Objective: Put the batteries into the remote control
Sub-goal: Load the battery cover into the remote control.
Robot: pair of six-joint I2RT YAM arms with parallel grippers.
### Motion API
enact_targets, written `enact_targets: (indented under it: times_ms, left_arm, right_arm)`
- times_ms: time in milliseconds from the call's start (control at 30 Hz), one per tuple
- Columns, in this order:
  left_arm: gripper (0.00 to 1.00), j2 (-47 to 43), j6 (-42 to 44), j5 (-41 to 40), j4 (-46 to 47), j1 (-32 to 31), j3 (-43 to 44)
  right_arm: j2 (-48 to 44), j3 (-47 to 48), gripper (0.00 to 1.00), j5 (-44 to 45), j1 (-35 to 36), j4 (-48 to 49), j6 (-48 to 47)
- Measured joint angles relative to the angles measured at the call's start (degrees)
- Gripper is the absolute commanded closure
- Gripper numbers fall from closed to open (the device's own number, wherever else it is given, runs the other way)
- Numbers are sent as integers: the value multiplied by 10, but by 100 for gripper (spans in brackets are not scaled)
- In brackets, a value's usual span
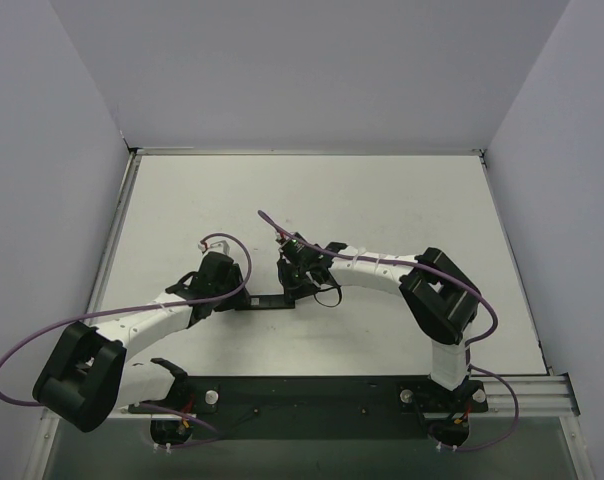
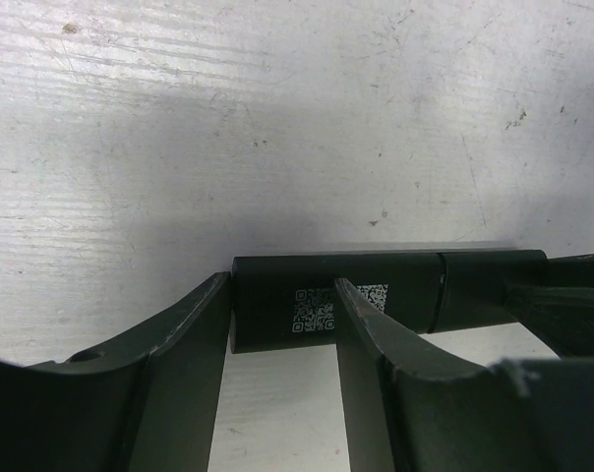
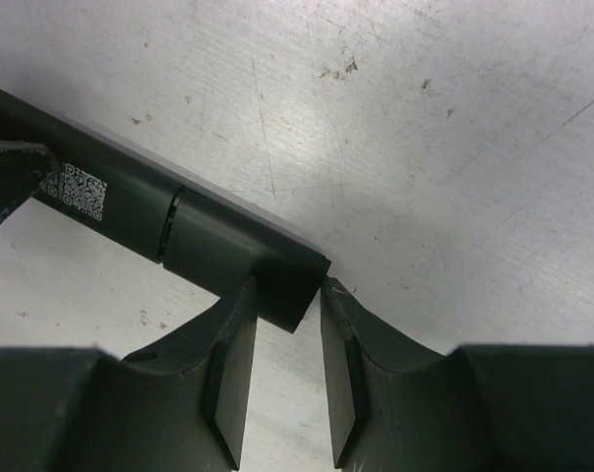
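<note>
The remote control (image 1: 272, 301) is laid flat on the table (image 1: 382, 200), and is met by a gripper at each end

The bar is found near the table's middle, between the two wrists. The left gripper (image 2: 282, 285) is seen partly open with nothing clasped: one finger is set just beside the labelled end, the other is placed across the bar's face next to the square code label (image 2: 315, 310). The right gripper (image 3: 287, 287) is set narrow on the opposite end, which is pinched between its fingertips at the corner
</note>
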Motion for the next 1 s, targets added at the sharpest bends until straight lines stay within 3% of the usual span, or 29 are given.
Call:
enact_targets:
  times_ms: [467, 533, 600, 767, 1000]
  left_arm:
    - [46, 3, -29, -44, 9, -32, -2]
    - [45, 3, -30, -47, 10, -34, -2]
    - [44, 9, -30, -45, 19, -39, -2]
    - [34, 41, -30, 12, 58, -65, 14]
    - [13, 54, -29, 48, 78, -75, 42]
  right_arm:
    - [3, 1, 73, -14, -4, 2, 0]
    - [-4, -10, 66, -18, -8, 13, 1]
    - [-18, -33, 54, -18, -13, 30, 0]
    - [-105, -116, 29, -7, -41, 58, -10]
    - [-339, -204, 13, 46, -158, 75, -27]
